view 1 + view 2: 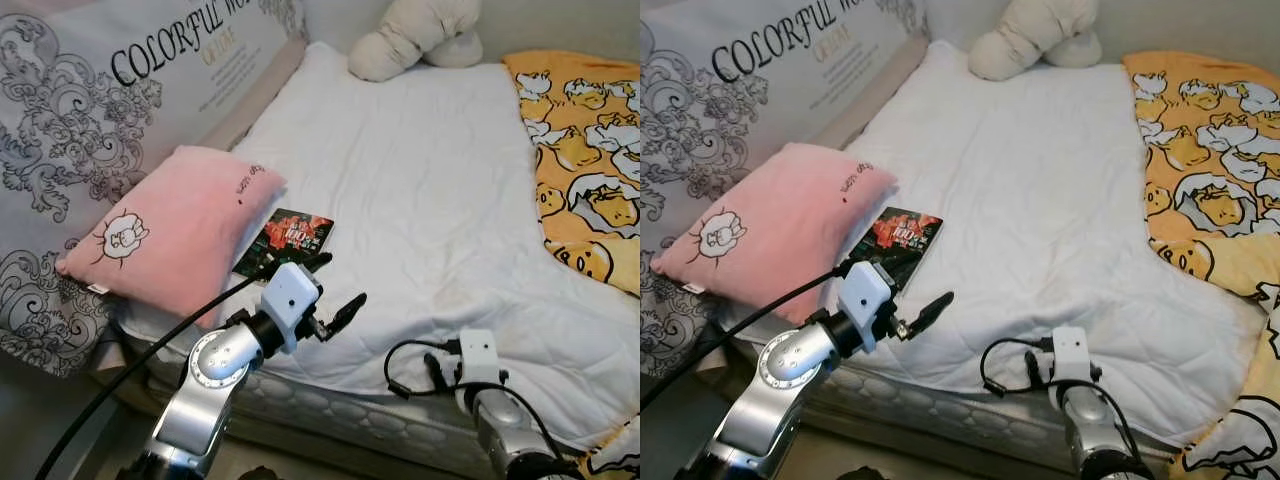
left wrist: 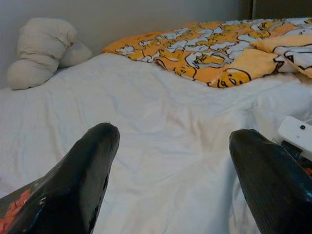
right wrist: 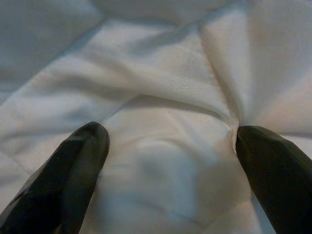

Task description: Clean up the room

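Approach step: left gripper (image 1: 335,290), fingers spread and empty, hovers lower centre beside the book (image 1: 285,243); next, lower and clamp it.

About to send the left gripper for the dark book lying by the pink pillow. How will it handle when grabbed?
The book looks thin and flat, so probably light and fairly stiff. Its cover looks glossy, so it may slip between the fingers. It lies flush on the soft white quilt, one edge beside the pink pillow; the open left gripper may need to press in to catch an edge.
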Robot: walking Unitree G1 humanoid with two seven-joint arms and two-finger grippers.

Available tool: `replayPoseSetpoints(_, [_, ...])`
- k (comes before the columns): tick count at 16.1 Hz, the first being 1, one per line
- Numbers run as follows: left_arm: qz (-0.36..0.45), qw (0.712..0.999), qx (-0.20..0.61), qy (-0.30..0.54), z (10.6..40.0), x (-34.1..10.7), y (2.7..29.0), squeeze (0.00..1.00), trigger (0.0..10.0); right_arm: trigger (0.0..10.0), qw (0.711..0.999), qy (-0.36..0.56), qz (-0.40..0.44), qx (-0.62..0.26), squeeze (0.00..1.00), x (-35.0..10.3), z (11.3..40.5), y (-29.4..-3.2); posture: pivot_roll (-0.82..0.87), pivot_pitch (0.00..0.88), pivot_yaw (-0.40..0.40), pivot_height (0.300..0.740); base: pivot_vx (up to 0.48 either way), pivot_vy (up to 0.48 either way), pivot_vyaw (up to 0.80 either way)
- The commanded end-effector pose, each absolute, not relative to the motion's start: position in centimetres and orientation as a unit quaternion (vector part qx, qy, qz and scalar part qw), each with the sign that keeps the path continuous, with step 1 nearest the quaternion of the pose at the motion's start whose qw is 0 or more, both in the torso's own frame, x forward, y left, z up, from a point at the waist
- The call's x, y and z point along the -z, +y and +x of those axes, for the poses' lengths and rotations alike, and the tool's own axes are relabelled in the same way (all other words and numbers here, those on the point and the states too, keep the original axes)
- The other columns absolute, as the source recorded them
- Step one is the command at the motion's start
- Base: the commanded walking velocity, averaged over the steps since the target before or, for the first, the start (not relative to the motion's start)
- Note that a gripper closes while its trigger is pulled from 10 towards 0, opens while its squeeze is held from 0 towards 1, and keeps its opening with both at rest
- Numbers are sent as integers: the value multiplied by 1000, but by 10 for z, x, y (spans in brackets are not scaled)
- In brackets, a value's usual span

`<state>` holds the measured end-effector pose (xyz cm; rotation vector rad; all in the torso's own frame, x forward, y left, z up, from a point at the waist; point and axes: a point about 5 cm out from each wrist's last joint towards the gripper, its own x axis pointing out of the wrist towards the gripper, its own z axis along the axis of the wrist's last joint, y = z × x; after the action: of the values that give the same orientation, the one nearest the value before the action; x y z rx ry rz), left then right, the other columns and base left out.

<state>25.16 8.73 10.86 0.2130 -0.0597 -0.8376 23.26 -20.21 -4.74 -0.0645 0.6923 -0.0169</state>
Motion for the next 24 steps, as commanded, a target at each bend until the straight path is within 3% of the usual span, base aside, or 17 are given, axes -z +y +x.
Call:
replayPoseSetpoints(1, [120, 902, 414, -35, 250, -113, 87, 0, 10000, 10000, 924, 381, -20, -1, 0, 60, 219, -196, 174, 24, 37, 740, 0, 0, 0])
replayPoseSetpoints(7, [112, 903, 415, -25, 245, -110, 83, 0, 10000, 10000, 880, 474, -18, -25, 0, 94, 149, -195, 122, 5, -26, 740, 0, 0, 0])
replayPoseSetpoints(11, [115, 901, 418, -25, 248, -109, 81, 0, 10000, 10000, 867, 495, -30, -43, 0, 103, 121, -195, 111, 0, -32, 740, 0, 0, 0])
replayPoseSetpoints(12, [119, 901, 416, -24, 249, -108, 81, 0, 10000, 10000, 873, 484, -37, -41, 0, 101, 124, -195, 109, 0, -35, 740, 0, 0, 0])
replayPoseSetpoints(13, [129, 907, 400, -29, 255, -108, 80, 0, 10000, 10000, 912, 402, -66, -35, 0, 86, 147, -200, 108, 0, -46, 740, 0, 0, 0])
replayPoseSetpoints(16, [81, 930, 359, -3, 265, -104, 78, 0, 10000, 10000, 980, 188, -45, -43, 0, 17, 197, -196, 89, 0, -79, 740, 0, 0, 0])
replayPoseSetpoints(20, [24, 963, 268, 24, 291, -95, 90, 0, 10000, 10000, 995, 61, -68, 34, 0, -33, 234, -208, 73, 0, -81, 740, 0, 0, 0])
replayPoseSetpoints(22, [-32, 976, 213, 30, 304, -94, 99, 0, 10000, 10000, 994, 55, -46, 88, 0, -41, 251, -215, 65, 0, -63, 740, 0, -240, 0])
replayPoseSetpoints(24, [-33, 975, 219, 20, 297, -87, 94, 0, 10000, 10000, 994, 52, -51, 79, 0, -42, 252, -207, 42, 0, -28, 740, 0, -469, 0])
